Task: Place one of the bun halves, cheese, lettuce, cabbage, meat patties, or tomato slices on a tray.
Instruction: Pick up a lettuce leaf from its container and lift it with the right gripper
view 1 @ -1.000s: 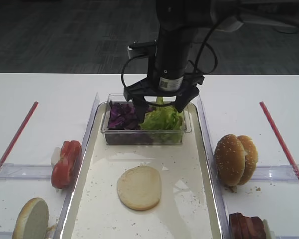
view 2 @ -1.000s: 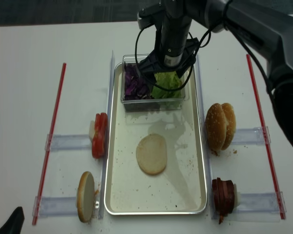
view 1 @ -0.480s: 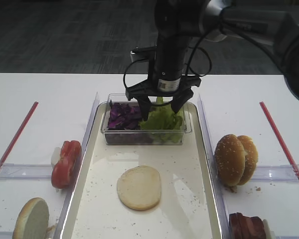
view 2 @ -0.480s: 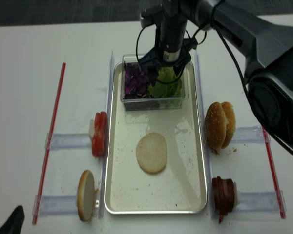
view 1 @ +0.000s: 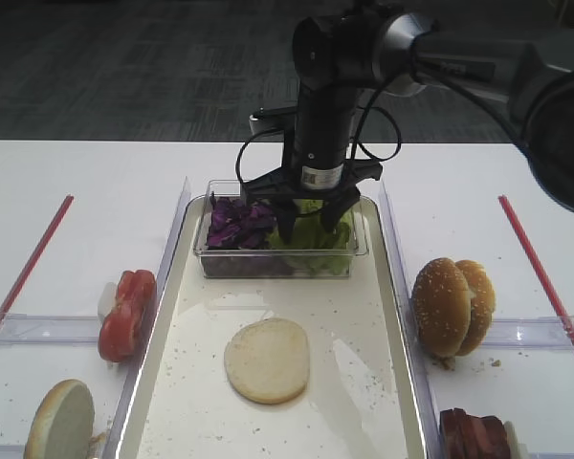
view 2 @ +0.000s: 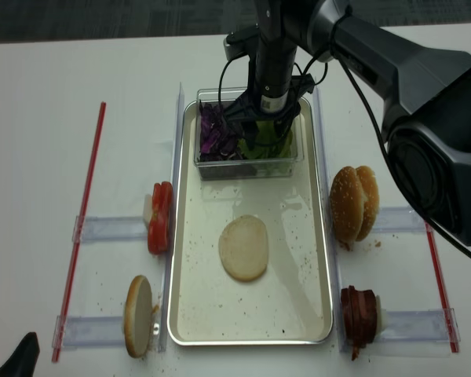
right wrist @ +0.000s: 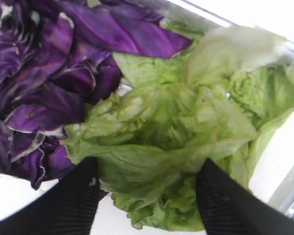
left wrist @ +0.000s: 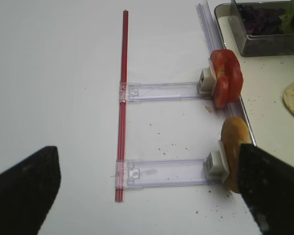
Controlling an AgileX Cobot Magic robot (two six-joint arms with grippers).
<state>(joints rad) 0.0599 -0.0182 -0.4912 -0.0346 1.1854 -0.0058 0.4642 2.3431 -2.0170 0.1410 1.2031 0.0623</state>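
Note:
A clear container (view 1: 277,260) at the far end of the metal tray (view 1: 364,402) holds green lettuce (view 1: 316,234) and purple cabbage (view 1: 234,222). My right gripper (view 1: 314,218) reaches straight down into the lettuce side. In the right wrist view its black fingers (right wrist: 73,200) stand partly open astride a folded lettuce (right wrist: 171,127) leaf, tips sunk among the leaves, with cabbage (right wrist: 34,73) to the left. A pale bun half (view 1: 266,360) lies flat on the tray. My left gripper (left wrist: 147,156) hovers open over bare table, holding nothing.
Left of the tray, tomato slices (view 1: 126,311) and a bun half (view 1: 59,421) stand on edge in clear holders. On the right are a sesame bun (view 1: 452,306) and meat patties (view 1: 474,435). Red strips (view 1: 29,268) (view 1: 540,268) lie on the table at either side.
My right gripper has sunk lower into the container and its fingers have narrowed around the lettuce. The left arm has not moved.

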